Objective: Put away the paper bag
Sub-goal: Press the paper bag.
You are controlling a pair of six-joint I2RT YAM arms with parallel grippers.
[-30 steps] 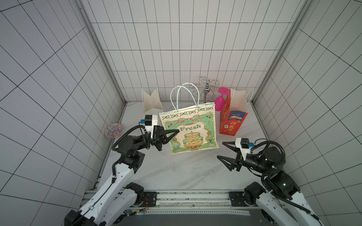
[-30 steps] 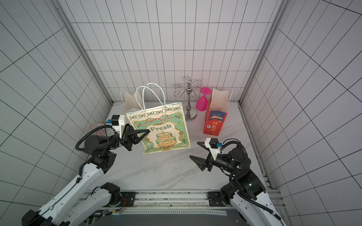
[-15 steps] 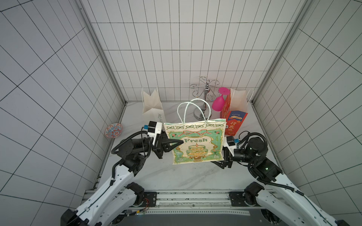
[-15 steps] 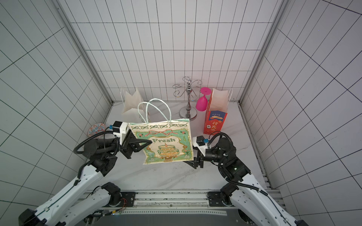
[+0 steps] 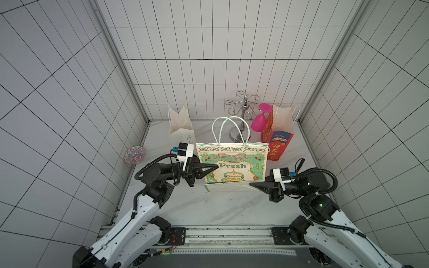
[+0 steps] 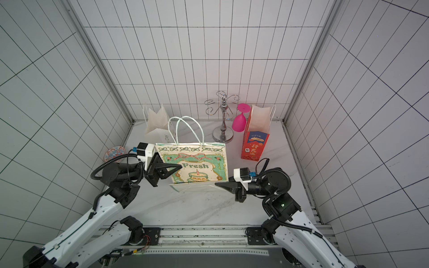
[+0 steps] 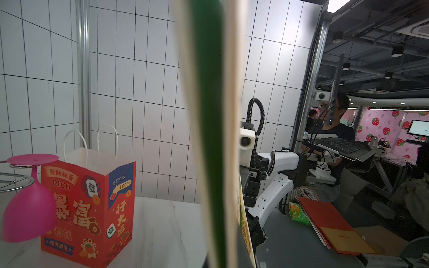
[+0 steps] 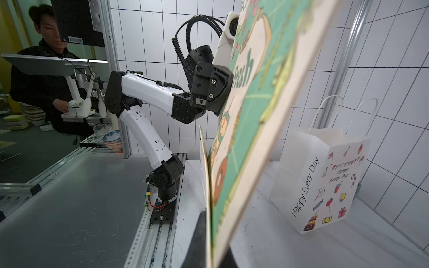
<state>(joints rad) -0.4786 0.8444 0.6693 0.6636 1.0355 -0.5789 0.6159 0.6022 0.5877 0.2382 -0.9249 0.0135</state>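
You had the paper bag (image 5: 232, 167) flattened and standing upright over the middle of the table (image 5: 220, 208), printed face toward the front edge, handles up. I couldn't tell if its bottom fold touched the surface.

Right gripper (image 5: 251, 185): jaws were fully closed, pinching the bag's lower right corner. In the right wrist view the bag's edge (image 8: 255, 116) ran straight down between the fingers (image 8: 197, 236).

Left gripper (image 5: 214, 168): it sat at the bag's left edge with one finger lying across the printed face, jaws close together. I couldn't tell if it was gripping the paper or only straddling it. The left wrist view showed just the bag's folded edge (image 7: 209, 116) filling the centre, no fingers.

Behind the bag you had:
- white bag (image 5: 180, 125), back left corner, open
- red bag (image 5: 277, 146), back right corner, open
- wire rack (image 5: 243, 108) at the back edge between them, with a pink glass (image 5: 258, 123) hanging upside down just beside the red bag
- small patterned dish (image 5: 134, 155) at the left edge
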